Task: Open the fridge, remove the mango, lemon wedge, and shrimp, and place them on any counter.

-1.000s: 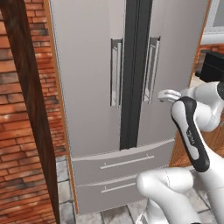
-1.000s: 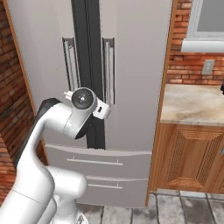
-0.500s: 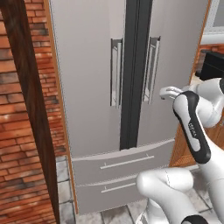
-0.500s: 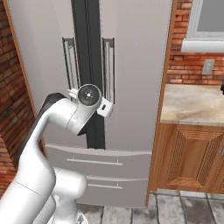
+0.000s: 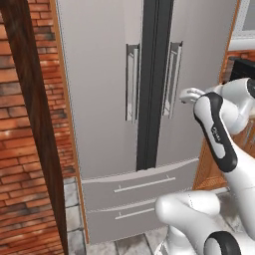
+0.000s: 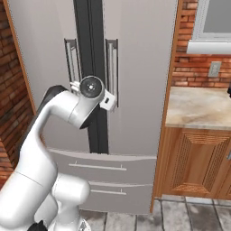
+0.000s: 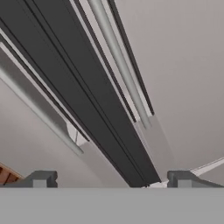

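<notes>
Two fridge (image 5: 109, 99) doors stand closed ahead of the gripper (image 7: 111, 178), so nothing of the inside shows and the mango, lemon wedge and shrimp cannot be seen; no lettering can be read on the doors; a small mark on the arm's dark forearm is too blurred to make out. In the hand view the fingertips (image 7: 40, 179) stand well apart with nothing between them, and the black centre seam (image 7: 87, 113) runs up and away from the gap. Both bar handles (image 5: 132, 82) flank that seam, near the hand but not touched. Below the gripper lie two closed drawers (image 6: 97, 169). Off to its right the counter (image 6: 198, 107) offers bare beige stone over wooden cabinets (image 6: 196, 164); to its left is a brick wall (image 5: 27, 124).
</notes>
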Available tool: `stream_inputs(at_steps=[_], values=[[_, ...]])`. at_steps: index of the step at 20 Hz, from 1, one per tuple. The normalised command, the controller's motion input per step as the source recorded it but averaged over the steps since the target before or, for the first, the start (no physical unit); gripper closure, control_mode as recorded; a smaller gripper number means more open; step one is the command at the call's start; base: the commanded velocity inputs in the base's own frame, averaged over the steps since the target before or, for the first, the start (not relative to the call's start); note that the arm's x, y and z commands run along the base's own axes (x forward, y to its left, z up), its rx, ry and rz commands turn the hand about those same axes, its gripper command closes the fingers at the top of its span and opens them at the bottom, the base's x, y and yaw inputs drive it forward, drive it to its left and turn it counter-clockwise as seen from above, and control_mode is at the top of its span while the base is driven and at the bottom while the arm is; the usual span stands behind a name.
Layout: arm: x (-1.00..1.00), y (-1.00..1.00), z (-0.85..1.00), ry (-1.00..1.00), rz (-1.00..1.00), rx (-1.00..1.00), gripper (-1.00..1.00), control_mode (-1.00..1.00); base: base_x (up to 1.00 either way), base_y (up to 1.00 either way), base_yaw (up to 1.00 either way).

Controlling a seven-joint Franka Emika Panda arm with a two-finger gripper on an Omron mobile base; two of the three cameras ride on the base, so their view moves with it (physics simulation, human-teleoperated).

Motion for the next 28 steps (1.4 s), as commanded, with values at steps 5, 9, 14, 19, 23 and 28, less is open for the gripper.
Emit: stream_inputs(at_steps=[5,9,14,19,23,28], values=[[0.43,-0.03,0.53,0.00,0.02,0.02,-1.00,-1.00,0.00,0.00,0.00],[0.32,-0.05,0.28,-0.01,0.05,0.00,-1.00,-1.00,0.00,0.00,0.00],[0.28,-0.07,0.10,-0.10,0.01,0.00,-1.00,-1.00,0.00,0.00,0.00],[0.28,-0.01,-0.01,-0.28,0.00,0.00,-1.00,-1.00,0.00,0.00,0.00],[0.54,0.00,0.00,-0.19,0.00,0.00,-1.00,-1.00,0.00,0.00,0.00],[0.62,-0.02,0.00,-0.01,0.03,0.01,-1.00,-1.00,0.00,0.00,0.00]])
